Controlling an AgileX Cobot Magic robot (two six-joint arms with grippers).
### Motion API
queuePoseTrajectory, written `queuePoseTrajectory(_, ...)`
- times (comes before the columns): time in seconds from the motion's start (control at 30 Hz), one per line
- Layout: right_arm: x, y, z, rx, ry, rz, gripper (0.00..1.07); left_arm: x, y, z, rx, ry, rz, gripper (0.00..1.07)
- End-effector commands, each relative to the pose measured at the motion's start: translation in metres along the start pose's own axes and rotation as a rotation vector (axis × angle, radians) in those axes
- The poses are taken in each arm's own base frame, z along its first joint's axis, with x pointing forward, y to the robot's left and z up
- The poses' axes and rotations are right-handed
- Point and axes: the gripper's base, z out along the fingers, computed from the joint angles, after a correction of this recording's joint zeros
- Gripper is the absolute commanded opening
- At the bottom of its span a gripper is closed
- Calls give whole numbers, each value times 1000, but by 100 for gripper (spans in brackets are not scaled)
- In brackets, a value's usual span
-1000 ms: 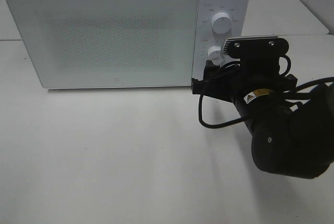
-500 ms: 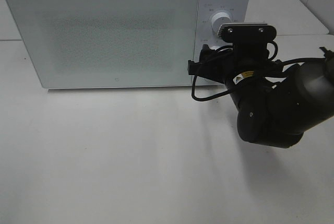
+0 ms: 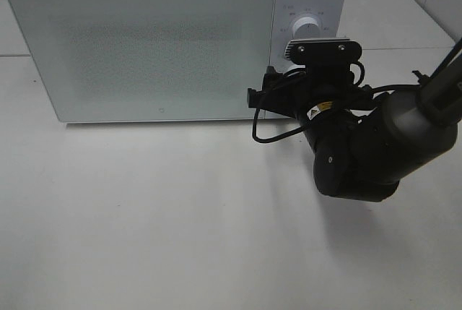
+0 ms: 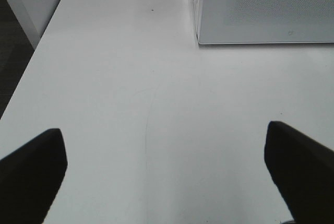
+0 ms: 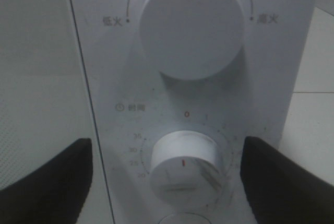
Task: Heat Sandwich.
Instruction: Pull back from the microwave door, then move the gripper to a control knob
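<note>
The sandwich is out of view. The white microwave (image 3: 144, 42) stands at the back of the table with its door shut. My right gripper (image 5: 167, 182) is open, its dark fingers (image 5: 47, 182) on either side of the lower timer knob (image 5: 182, 166) and close to the control panel, not touching the knob. The upper power knob (image 5: 193, 25) points straight up. In the exterior view the right arm (image 3: 354, 151) covers the timer knob, and the power knob (image 3: 309, 24) shows above it. My left gripper (image 4: 167, 177) is open and empty above the bare table.
The white table (image 3: 144, 216) stretches in front of the microwave. In the left wrist view the microwave's lower corner (image 4: 261, 10) is far off, and the table's edge (image 4: 31, 62) drops to a dark floor. A black cable (image 3: 271, 133) loops from the right wrist.
My right arm has moved left and toward the microwave's control panel, so its wrist now covers the timer knob. The microwave door stays shut.
</note>
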Motion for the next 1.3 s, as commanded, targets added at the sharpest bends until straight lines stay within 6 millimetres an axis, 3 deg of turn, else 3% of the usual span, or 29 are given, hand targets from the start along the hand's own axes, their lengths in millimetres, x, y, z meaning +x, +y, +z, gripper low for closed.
queuePoseTrajectory(0.03, -3, 0, 3, -5, -14, 7, 74, 2, 0, -3, -1, -32, 0, 98)
queuePoseTrajectory(0.23, 0, 1, 3, -9, 11, 9, 61, 2, 0, -3, -1, -32, 0, 98)
queuePoseTrajectory(0.33, 0, 1, 3, -10, 12, 15, 42, 2, 0, -3, -1, -32, 0, 98)
queuePoseTrajectory(0.37, 0, 1, 3, -9, 10, 32, 28, 2, 0, -3, -1, -32, 0, 98)
queuePoseTrajectory(0.4, 0, 1, 3, -9, 10, 32, 28, 2, 0, -3, -1, -32, 0, 98)
queuePoseTrajectory(0.5, 0, 1, 3, -9, 10, 35, 6, 2, 0, -3, -1, -32, 0, 98)
queuePoseTrajectory(0.6, 0, 1, 3, -9, 10, 35, 0, 2, 0, -3, -1, -32, 0, 98)
queuePoseTrajectory(1.07, 0, 1, 3, -8, 6, 39, 0, 2, 0, -3, -1, -32, 0, 98)
queuePoseTrajectory(1.3, -2, 0, 3, -6, -9, 192, 0, 2, 0, -3, -1, -32, 0, 98)
